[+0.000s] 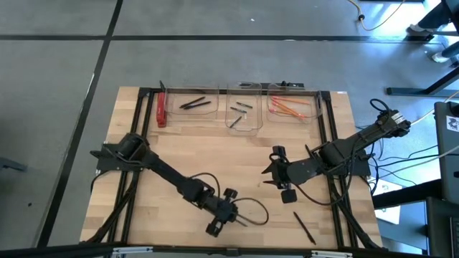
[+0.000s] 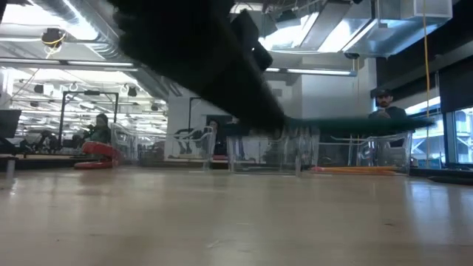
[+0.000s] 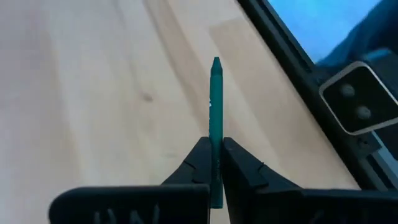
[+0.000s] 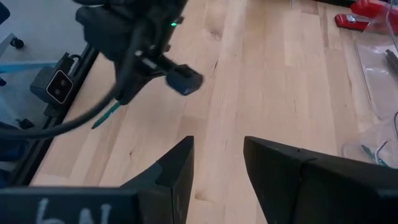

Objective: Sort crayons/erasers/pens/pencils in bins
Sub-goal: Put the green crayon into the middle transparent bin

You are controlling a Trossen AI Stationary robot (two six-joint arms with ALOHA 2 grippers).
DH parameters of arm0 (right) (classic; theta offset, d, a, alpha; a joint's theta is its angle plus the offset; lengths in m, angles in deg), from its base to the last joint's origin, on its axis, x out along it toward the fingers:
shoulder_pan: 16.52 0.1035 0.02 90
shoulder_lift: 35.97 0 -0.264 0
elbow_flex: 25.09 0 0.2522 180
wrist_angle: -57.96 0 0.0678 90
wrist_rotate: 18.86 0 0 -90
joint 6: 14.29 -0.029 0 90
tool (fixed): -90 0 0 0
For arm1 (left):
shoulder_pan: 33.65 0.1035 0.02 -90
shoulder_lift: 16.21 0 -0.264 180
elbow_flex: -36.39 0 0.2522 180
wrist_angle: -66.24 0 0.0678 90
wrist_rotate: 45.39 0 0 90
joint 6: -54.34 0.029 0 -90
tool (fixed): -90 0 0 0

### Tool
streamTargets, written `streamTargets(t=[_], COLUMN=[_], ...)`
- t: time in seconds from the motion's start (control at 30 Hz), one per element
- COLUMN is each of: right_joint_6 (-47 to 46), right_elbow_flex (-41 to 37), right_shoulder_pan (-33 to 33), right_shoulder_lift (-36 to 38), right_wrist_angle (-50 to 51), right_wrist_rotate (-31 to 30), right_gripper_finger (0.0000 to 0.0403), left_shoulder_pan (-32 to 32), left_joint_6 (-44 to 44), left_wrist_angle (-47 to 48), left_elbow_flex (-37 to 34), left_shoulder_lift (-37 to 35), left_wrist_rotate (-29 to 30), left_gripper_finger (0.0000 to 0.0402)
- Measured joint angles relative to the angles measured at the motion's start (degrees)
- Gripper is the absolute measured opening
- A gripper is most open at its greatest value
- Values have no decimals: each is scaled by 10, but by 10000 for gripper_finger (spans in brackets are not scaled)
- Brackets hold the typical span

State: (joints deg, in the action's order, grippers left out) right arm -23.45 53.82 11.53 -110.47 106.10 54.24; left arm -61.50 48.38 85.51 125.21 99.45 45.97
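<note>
A green crayon (image 3: 216,118) was held pinched between the closed fingers (image 3: 198,165) of the left pincer (image 1: 231,213), low over the near part of the wooden counter (image 1: 215,158), close to its front edge. In the left wrist view the crayon stood out straight past the fingertips, its pointed end free above the bare wood. The same crayon was seen in the right wrist view as a green stick (image 4: 107,116) jutting from the left arm's end.

The right pincer (image 1: 278,168) was held open and empty over the middle-right of the counter, its two fingers (image 4: 176,168) spread apart above bare wood.

Three clear bins (image 1: 244,107) were lined up along the far side of the counter: black pens (image 1: 194,104) lay in the left one, dark crayons (image 1: 239,113) in the middle one, orange pencils (image 1: 290,107) in the right one. A red bar (image 1: 161,110) lay just left of the bins. One black pen (image 1: 304,226) lay loose on the counter near the front right.
</note>
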Motion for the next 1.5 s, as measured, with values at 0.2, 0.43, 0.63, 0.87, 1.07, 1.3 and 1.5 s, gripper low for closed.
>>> streamTargets(t=[0.2, 0.43, 0.63, 0.87, 1.07, 1.3, 1.5], right_joint_6=[7, 6, 8, 9, 20, -9, -42], right_elbow_flex=[5, 66, 105, 137, 138, 138, 138], right_shoulder_pan=[0, 0, 0, -6, -31, -78, -114], right_shoulder_lift=[4, 12, 16, 18, 24, 23, 23], right_wrist_angle=[19, 112, 187, 255, 252, 250, 246], right_wrist_rotate=[1, 5, -12, -111, -188, -251, -251], right_gripper_finger=[142, 142, 142, 142, 142, 142, 142], left_shoulder_pan=[26, 63, 117, 210, 306, 425, 498], left_joint_6=[-14, -14, -15, -10, 24, 90, 95], left_wrist_angle=[51, 111, 142, 146, 147, 132, 128], left_elbow_flex=[1, 1, 2, 2, 9, 12, 12], left_shoulder_lift=[-40, -96, -145, -179, -183, -183, -165], left_wrist_rotate=[21, 78, 86, 86, 87, 81, 2], left_gripper_finger=[8, 9, 9, 9, 9, 9, 9])
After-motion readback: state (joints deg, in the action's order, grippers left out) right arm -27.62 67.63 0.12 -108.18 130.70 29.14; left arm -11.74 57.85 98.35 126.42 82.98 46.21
